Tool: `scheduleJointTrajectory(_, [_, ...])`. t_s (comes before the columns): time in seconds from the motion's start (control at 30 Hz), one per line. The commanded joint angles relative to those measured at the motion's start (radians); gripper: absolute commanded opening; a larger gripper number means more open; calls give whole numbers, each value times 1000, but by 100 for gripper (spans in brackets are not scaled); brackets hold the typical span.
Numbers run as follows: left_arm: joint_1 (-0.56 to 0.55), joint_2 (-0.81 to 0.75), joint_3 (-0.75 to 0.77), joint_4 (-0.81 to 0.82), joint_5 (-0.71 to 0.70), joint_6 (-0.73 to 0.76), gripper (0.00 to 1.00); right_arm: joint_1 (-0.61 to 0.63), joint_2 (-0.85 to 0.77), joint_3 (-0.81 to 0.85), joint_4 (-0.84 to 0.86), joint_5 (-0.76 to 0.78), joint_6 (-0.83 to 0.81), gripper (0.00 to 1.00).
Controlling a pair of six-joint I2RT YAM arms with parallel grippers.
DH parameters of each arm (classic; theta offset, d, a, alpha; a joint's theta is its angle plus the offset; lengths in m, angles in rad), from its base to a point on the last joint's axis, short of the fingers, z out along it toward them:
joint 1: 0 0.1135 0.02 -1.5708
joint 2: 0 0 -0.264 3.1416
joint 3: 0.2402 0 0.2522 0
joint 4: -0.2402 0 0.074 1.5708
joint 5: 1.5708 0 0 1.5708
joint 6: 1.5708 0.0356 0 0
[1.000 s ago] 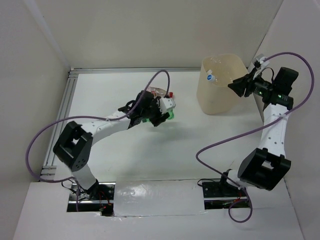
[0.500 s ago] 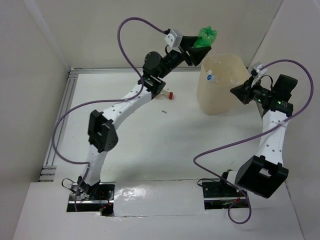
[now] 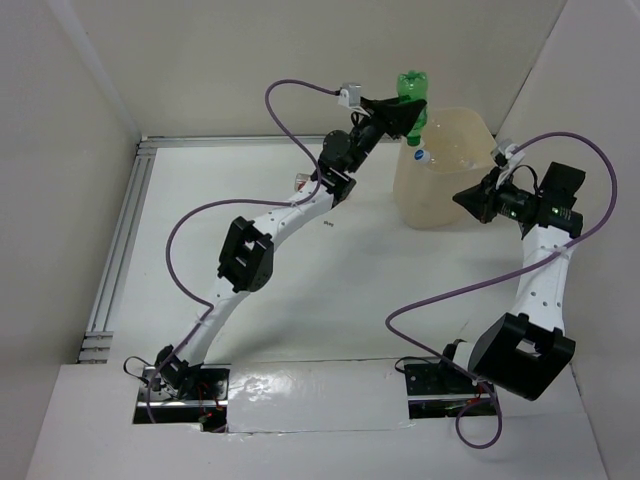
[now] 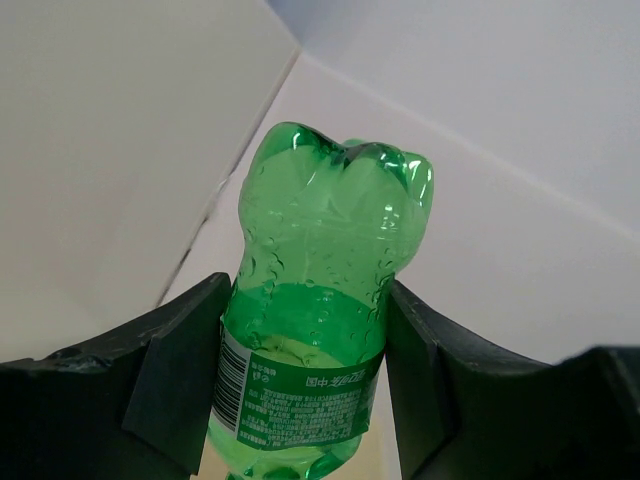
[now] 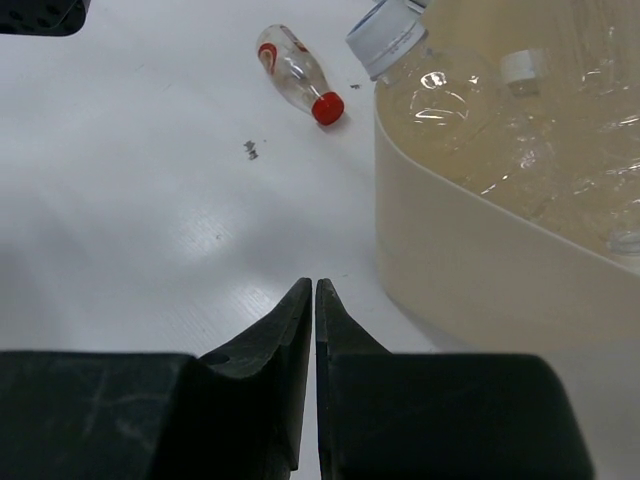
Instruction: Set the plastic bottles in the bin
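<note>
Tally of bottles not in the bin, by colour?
Green bottle: 1
Clear bottle with red cap: 1
Total: 2

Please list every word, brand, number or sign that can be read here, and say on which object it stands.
On the green bottle, the label: white characters and fine dark print on a white strip, too small and blurred to quote.
On the small clear bottle with a red cap: a red and white wrapper, nothing legible.
On the blue-capped bottle in the bin: no text visible.
No other writing seen.
</note>
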Motion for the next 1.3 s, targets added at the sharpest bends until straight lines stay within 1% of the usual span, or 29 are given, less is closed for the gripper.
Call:
scheduleJointTrajectory(0.0, [-10,7,71,190,-88,-125,27,-7,-25,-12,-69,-58,-52,12])
scheduleJointTrajectory(0.13, [-28,25,97,181,-99,-169,27,-7,-34,-21,-127,-58,-106,12])
scheduleJointTrajectory(0.27, [-38,38,82,151,-99,-170,27,-7,-34,-32,-149,-58,-120,12])
scheduleJointTrajectory(0.3, [-50,38,82,125,-99,-153,28,-7,-34,-32,-149,-68,-120,12])
scheduleJointTrajectory(0.37, [-59,47,82,124,-112,-142,28,-7,-34,-32,-149,-68,-120,12])
scheduleJointTrajectory(0.47, [-70,71,93,103,-163,-121,32,-7,-34,-41,-158,-77,-129,12])
scheduleJointTrajectory(0.57, [-70,91,102,88,-197,-120,36,-7,-34,-41,-207,-88,-159,12])
scheduleJointTrajectory(0.73, [-70,92,93,45,-206,-108,37,-7,-34,-59,-231,-98,-181,12])
scheduleJointTrajectory(0.83, [-70,92,73,31,-197,-97,42,-7,-34,-59,-231,-98,-181,12])
scheduleJointTrajectory(0.9, [-70,82,73,17,-185,-75,51,-7,-34,-59,-231,-107,-181,12])
scheduleJointTrajectory(0.97, [-70,82,64,5,-175,-59,58,-7,-34,-59,-231,-108,-181,12])
scheduleJointTrajectory(1.0, [-70,72,64,-4,-175,-47,70,-7,-34,-68,-231,-108,-181,12])
scheduleJointTrajectory(1.03, [-70,72,55,-4,-163,-36,76,-7,-34,-69,-231,-108,-181,13])
scheduleJointTrajectory(1.07, [-70,62,54,-4,-163,-36,80,-7,-34,-69,-231,-108,-181,13])
scheduleJointTrajectory(1.1, [-70,62,54,-4,-151,-24,80,-7,-34,-69,-222,-117,-181,13])
scheduleJointTrajectory(1.13, [-70,62,54,-4,-151,-10,87,-7,-34,-69,-222,-117,-181,15])
scheduleJointTrajectory(1.17, [-70,53,54,-4,-151,-10,91,-7,-34,-69,-222,-117,-181,17])
scheduleJointTrajectory(1.23, [-70,41,54,-4,-131,22,100,-7,-34,-69,-222,-117,-181,22])
scheduleJointTrajectory(1.27, [-70,23,54,-4,-131,31,100,-7,-34,-69,-222,-117,-181,26])
